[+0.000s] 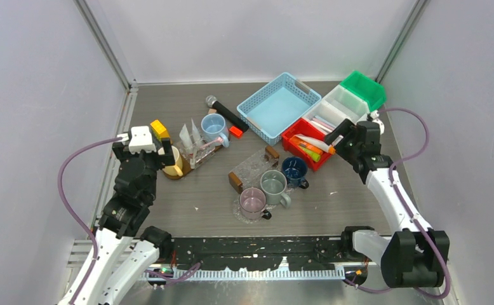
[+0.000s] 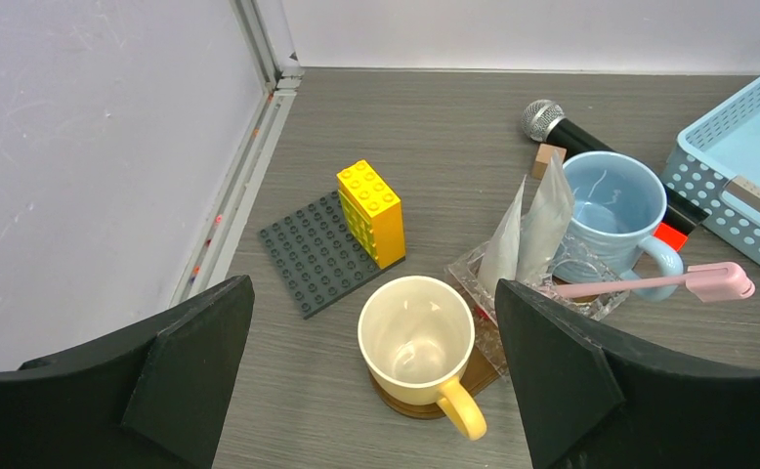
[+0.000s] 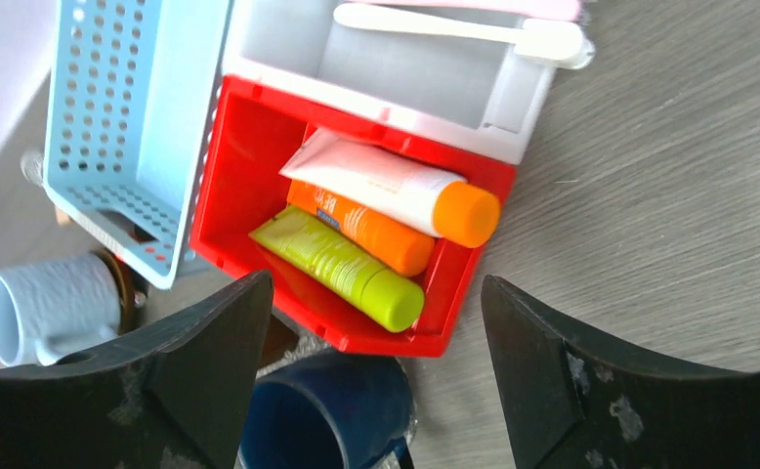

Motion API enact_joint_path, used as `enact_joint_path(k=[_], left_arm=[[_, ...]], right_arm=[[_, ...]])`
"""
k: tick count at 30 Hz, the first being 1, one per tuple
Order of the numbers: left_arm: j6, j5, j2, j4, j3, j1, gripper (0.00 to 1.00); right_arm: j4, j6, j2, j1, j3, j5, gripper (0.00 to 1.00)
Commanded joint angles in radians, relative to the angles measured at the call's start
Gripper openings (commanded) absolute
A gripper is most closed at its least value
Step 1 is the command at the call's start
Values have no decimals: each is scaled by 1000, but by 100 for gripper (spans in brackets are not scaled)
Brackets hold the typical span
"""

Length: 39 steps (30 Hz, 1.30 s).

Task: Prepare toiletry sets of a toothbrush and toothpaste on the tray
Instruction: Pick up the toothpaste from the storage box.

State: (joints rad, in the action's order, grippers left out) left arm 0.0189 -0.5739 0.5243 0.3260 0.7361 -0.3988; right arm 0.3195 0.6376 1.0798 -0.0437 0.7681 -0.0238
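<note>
While neither arm holds anything, the left gripper (image 2: 373,293) hangs over a glossy cream mug (image 2: 415,337) on a round wooden coaster (image 2: 484,369), its matte black jaws spread wide. Left of the mug is a studded dark grey baseplate (image 2: 308,259), with one yellow brick stack (image 2: 371,210) at its edge. Right of the mug, a clear plastic holder (image 2: 474,278) has two white sachets (image 2: 542,220) upright in it. One slim pink toothbrush (image 2: 650,285) lies from the holder past the handle of a pale blue mug (image 2: 611,210). A black microphone (image 2: 552,122) with a mesh head is partly hidden behind that mug.

Mid-table sits the clear textured tray (image 1: 257,164) with wooden ends, well apart from the brush and the tubes. A mauve mug (image 1: 252,202), a grey mug (image 1: 273,184) and a navy mug (image 3: 327,410) sit just beside it, five mugs in all.

Next comes a perforated blue basket (image 3: 112,127), then a red bin (image 3: 244,186) with three smooth tubes side by side: a white tube (image 3: 386,181) with an orange cap, an orange tube (image 3: 357,225) and a green tube (image 3: 332,264). The right gripper (image 3: 376,281) is above them, jaws wide apart and empty. In the white bin (image 3: 405,83), one white toothbrush (image 3: 435,24) is clear and a pink sliver (image 3: 493,7) is cut off, so the count there is unclear. The green bin (image 1: 364,89) is furthest right.
</note>
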Motion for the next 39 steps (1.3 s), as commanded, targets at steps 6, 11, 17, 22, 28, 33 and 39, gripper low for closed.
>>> enact_joint_path(k=[6,11,17,22,28,33,39], left_arm=[[6,5,-2,-42,2,5,97],[7,12,9,-42,0,5,97],[6,12,20,-42,1,5,97],[7,16,21,-43,1,5,97],[7,16,20,-42,0,5,97],[6,17,17,-43,0,5,97],[9,23,14,-42,2,5,97]], right_arm=[[-429,302,30,205,-198,192,80],[-630,407,115,254,-288,259,76],[-750,464,196,284,-327,290,71],[-808,481,244,291,-343,313,65],[-763,488,249,292,-350,332,61],[-713,476,224,292,-365,338,60],[-704,463,220,292,-362,356,57]])
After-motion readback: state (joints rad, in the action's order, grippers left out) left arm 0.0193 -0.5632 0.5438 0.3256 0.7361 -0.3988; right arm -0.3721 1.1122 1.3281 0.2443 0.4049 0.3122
